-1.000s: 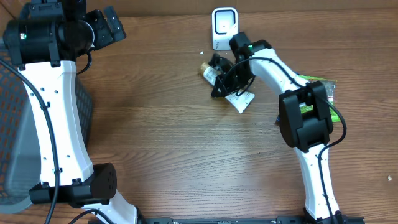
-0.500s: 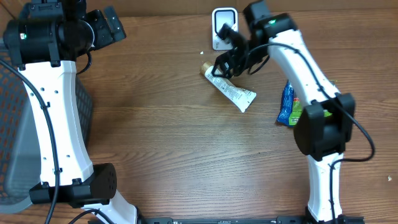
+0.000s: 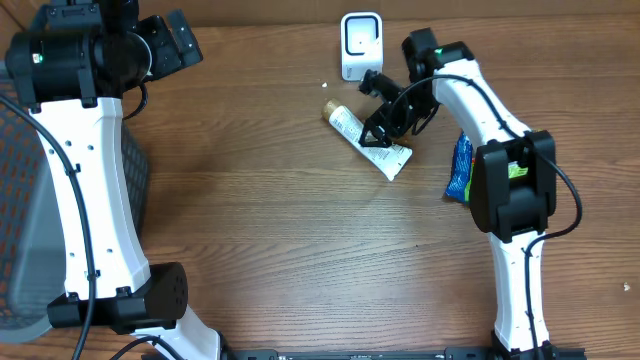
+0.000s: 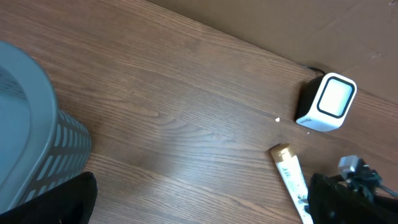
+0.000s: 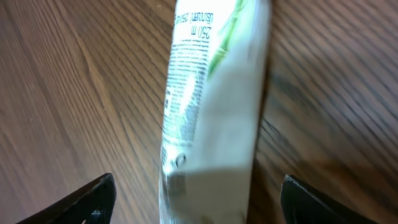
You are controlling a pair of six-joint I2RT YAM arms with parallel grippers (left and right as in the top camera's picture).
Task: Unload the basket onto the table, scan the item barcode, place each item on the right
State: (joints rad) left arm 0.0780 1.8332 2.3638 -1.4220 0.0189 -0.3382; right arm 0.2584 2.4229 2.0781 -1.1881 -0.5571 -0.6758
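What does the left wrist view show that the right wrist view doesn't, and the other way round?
Only the left wrist view shows the white scanner, the grey basket and the gold cap of the tube. Only the right wrist view shows the tube's small print up close, with the right gripper open, one finger on each side of the tube and clear of it. Both show the tube lying on the wooden table.

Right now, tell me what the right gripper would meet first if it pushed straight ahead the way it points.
The white tube. In the wrist view it lies on the wooden table straight ahead of the right gripper, between its open jaws. How near it is I cannot tell.
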